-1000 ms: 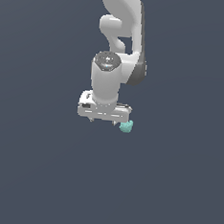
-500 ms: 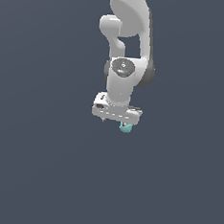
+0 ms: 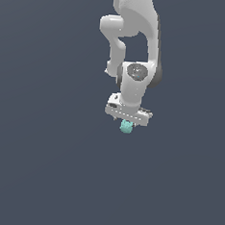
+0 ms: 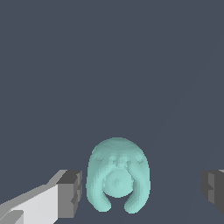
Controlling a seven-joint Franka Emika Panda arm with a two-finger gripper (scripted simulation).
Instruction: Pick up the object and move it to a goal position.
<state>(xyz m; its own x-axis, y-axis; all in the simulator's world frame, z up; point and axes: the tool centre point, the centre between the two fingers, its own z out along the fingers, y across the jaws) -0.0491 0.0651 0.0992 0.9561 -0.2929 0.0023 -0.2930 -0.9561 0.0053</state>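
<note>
A white-grey robot arm (image 3: 137,44) is reaching down from the top edge against a plain dark slate-blue background. Its gripper (image 3: 127,121) is pointing downward, with a wide pale crossbar at the wrist. A small teal lump, the object (image 3: 126,127), is showing just beneath that crossbar. The fingers are too small to make out.

- Exterior view: arm (image 3: 135,34) came down from 12 o'clock; gripper (image 3: 127,119) sat at its lower end, near frame centre.
- Object (image 3: 126,127) sat directly at 6 o'clock of the gripper, just under it.
- Wrist view: object (image 4: 118,175) lay between the two fingers, one finger (image 4: 70,192) close beside it at its 9 o'clock, the other finger (image 4: 213,186) at 3 o'clock, well apart.
- Jaws stood wide; no contact with the object was visible.
</note>
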